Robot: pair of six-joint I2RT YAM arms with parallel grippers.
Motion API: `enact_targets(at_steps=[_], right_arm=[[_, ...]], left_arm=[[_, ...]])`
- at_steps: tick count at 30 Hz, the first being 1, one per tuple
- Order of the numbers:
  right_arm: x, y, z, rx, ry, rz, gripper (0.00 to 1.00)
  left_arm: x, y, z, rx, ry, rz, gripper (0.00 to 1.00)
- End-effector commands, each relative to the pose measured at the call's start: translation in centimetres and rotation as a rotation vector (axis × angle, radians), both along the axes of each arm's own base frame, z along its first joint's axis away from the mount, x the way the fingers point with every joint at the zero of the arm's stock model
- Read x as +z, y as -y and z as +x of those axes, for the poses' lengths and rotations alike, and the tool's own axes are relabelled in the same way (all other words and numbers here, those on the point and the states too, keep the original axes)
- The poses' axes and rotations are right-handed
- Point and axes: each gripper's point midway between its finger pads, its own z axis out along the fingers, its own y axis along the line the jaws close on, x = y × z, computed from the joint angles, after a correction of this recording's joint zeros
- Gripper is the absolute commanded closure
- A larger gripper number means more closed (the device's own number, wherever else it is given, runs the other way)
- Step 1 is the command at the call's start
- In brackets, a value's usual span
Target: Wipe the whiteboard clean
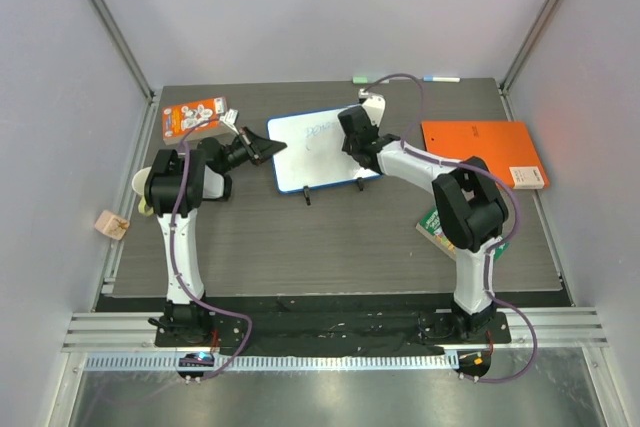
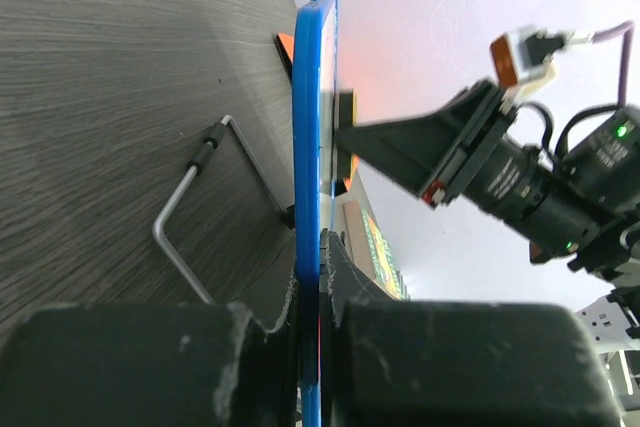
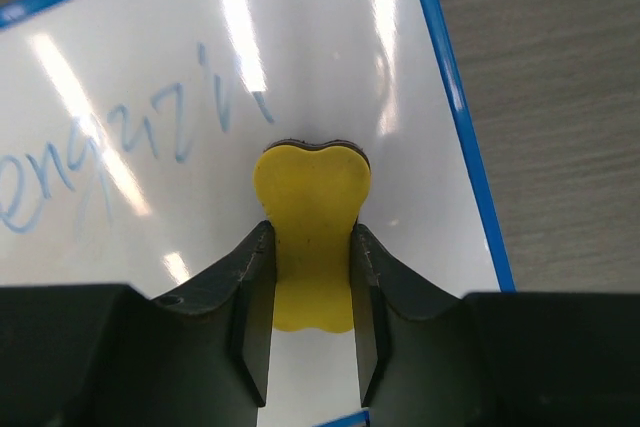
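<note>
The whiteboard (image 1: 318, 152), white with a thin blue frame, lies mid-table with blue handwriting on it. My left gripper (image 1: 262, 148) is shut on its left edge; in the left wrist view the blue frame (image 2: 314, 147) runs edge-on between my fingers. My right gripper (image 1: 357, 132) is over the board's right part, shut on a yellow bone-shaped eraser (image 3: 311, 232) whose dark felt pad touches the white surface. Blue writing (image 3: 130, 142) lies to the left of the eraser in the right wrist view. The board's blue right edge (image 3: 455, 107) is close beside the eraser.
An orange folder (image 1: 480, 150) lies at the right. An orange card of small items (image 1: 195, 116) lies at the back left. A marker (image 1: 440, 78) lies at the back edge. A green packet (image 1: 436, 223) sits under the right arm. A wire stand (image 2: 195, 202) lies behind the board.
</note>
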Motion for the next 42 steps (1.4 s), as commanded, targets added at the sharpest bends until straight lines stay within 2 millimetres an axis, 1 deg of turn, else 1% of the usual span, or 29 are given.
enact_targets(at_steps=[1, 2, 6, 9, 10, 11, 12, 13, 15, 16, 17, 19, 20, 22, 23, 26, 27, 29, 30, 31, 32, 33, 34, 35, 36, 38, 39, 41, 42], right_arm=[[-2.6, -0.5, 2.8, 0.061, -0.066, -0.073, 0.98], [-3.1, -0.3, 2.6, 0.061, -0.092, -0.093, 0.99], [-1.8, 0.2, 3.5, 0.052, -0.058, -0.111, 0.99], [-1.5, 0.4, 4.2, 0.060, -0.054, -0.130, 0.99], [-1.2, 0.2, 4.7, 0.073, -0.052, -0.130, 0.99], [-1.4, 0.1, 4.7, 0.086, -0.062, -0.135, 0.99], [-2.4, -0.2, 4.8, 0.101, -0.080, -0.143, 0.99], [-2.2, -0.5, 5.1, 0.122, -0.077, -0.148, 0.99], [-3.3, -1.8, 4.9, 0.186, -0.117, -0.126, 0.99], [-3.1, -2.5, 4.9, 0.210, -0.123, -0.112, 0.99], [-3.4, -3.5, 4.6, 0.254, -0.141, -0.092, 0.98], [-3.9, -4.4, 4.1, 0.284, -0.161, -0.097, 0.99], [-4.3, -5.5, 3.2, 0.313, -0.175, -0.104, 0.98], [-5.3, -6.3, 2.1, 0.335, -0.197, -0.117, 0.99], [-5.8, -7.4, 1.1, 0.364, -0.205, -0.127, 0.99], [-7.3, -9.1, -0.6, 0.396, -0.224, -0.151, 0.99], [-7.7, -10.4, -1.6, 0.423, -0.230, -0.154, 0.99], [-8.6, -11.6, -2.4, 0.441, -0.239, -0.154, 0.99], [-9.0, -12.8, -3.3, 0.467, -0.244, -0.154, 0.98], [-9.1, -13.6, -3.6, 0.475, -0.245, -0.140, 0.98], [-9.9, -14.0, -4.1, 0.481, -0.256, -0.146, 0.99], [-10.2, -14.5, -4.4, 0.490, -0.259, -0.147, 0.99], [-10.1, -15.2, -4.5, 0.498, -0.254, -0.144, 0.99], [-10.7, -15.2, -4.6, 0.496, -0.261, -0.150, 0.99], [-10.8, -15.1, -4.5, 0.488, -0.260, -0.153, 0.99], [-10.7, -14.0, -3.6, 0.448, -0.251, -0.177, 0.99], [-10.4, -13.2, -3.0, 0.422, -0.245, -0.181, 0.99], [-10.4, -10.3, -1.5, 0.350, -0.258, -0.177, 0.99], [-9.6, -9.3, -0.9, 0.326, -0.250, -0.169, 0.99]], left_arm=[[0.4, -0.8, -0.3, -0.003, 0.202, 0.052, 1.00], [0.4, -0.7, -0.3, -0.006, 0.205, 0.053, 1.00], [0.4, -0.7, -0.3, -0.006, 0.203, 0.053, 1.00], [0.3, -0.7, -0.3, -0.005, 0.203, 0.053, 1.00], [0.3, -0.7, -0.3, -0.005, 0.202, 0.052, 1.00], [0.3, -0.7, -0.3, -0.005, 0.202, 0.052, 1.00], [0.3, -0.7, -0.3, -0.006, 0.202, 0.053, 1.00], [0.4, -0.7, -0.3, -0.008, 0.205, 0.053, 1.00], [0.3, -0.7, -0.3, -0.010, 0.200, 0.051, 1.00], [0.3, -0.5, -0.4, -0.018, 0.200, 0.051, 1.00], [0.3, -0.4, -0.4, -0.022, 0.200, 0.049, 1.00], [0.4, -0.4, -0.3, -0.024, 0.204, 0.049, 1.00], [0.3, -0.4, -0.4, -0.024, 0.201, 0.049, 1.00], [0.3, -0.4, -0.3, -0.024, 0.202, 0.049, 1.00], [0.3, -0.4, -0.3, -0.024, 0.201, 0.049, 1.00], [0.3, -0.4, -0.4, -0.022, 0.199, 0.049, 1.00], [0.3, -0.4, -0.4, -0.024, 0.199, 0.049, 1.00], [0.3, -0.4, -0.4, -0.024, 0.199, 0.049, 1.00], [0.3, -0.3, -0.4, -0.024, 0.198, 0.048, 1.00], [0.3, -0.4, -0.4, -0.022, 0.199, 0.049, 1.00], [0.3, -0.4, -0.4, -0.022, 0.202, 0.050, 1.00], [0.3, -0.4, -0.4, -0.022, 0.201, 0.049, 1.00], [0.3, -0.3, -0.4, -0.025, 0.200, 0.050, 1.00], [0.3, -0.4, -0.4, -0.025, 0.202, 0.050, 1.00], [0.4, -0.3, -0.4, -0.025, 0.202, 0.050, 1.00], [0.4, -0.4, -0.4, -0.024, 0.202, 0.050, 1.00], [0.3, -0.4, -0.4, -0.022, 0.200, 0.050, 1.00], [0.3, -0.3, -0.5, -0.025, 0.202, 0.051, 1.00], [0.4, -0.3, -0.4, -0.024, 0.203, 0.050, 1.00]])
